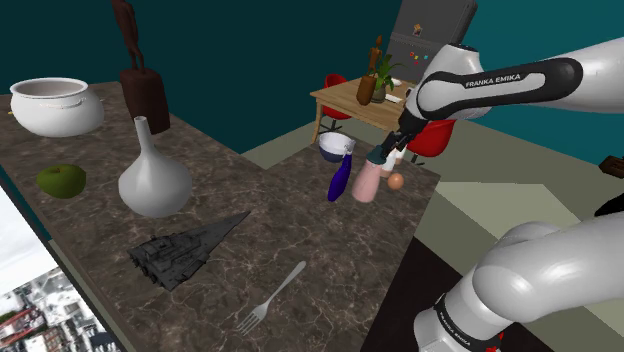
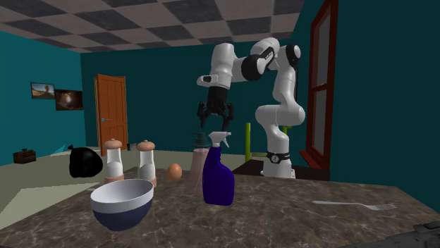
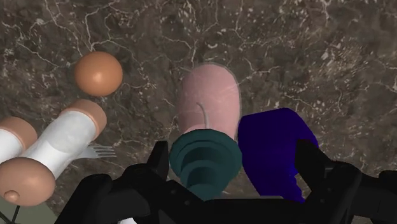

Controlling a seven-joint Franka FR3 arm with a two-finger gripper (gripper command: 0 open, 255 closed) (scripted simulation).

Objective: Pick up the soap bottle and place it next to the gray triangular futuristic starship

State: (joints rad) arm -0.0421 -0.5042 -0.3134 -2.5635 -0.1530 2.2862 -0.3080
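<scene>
- Soap bottle (image 1: 366,184), pink body with a teal pump top, is seen upright on the dark marbled counter (image 1: 300,225) near its far edge. In the shoulder view it is placed between 2 and 3 o'clock of the starship, well apart from it.
- Gray triangular starship (image 1: 186,252) is laid flat on the counter, nose pointed to about 2 o'clock in the shoulder view.
- Pincer (image 1: 388,153) is hung just over the pump top with its fingers spread. In the wrist view the teal top and part of the spray bottle are seen between them, and nothing is pinched.
- Blue spray bottle (image 1: 340,178) is stood just beside the soap bottle, at its 9 o'clock in the shoulder view; an egg (image 1: 396,181) is seen at its 3 o'clock.
- "FRANKA EMIKA" is read in white capitals on a dark joint of the arm (image 1: 495,83).
- White vase (image 1: 153,175) is noted at 11 o'clock of the starship, fork (image 1: 270,298) at 4 o'clock.
</scene>
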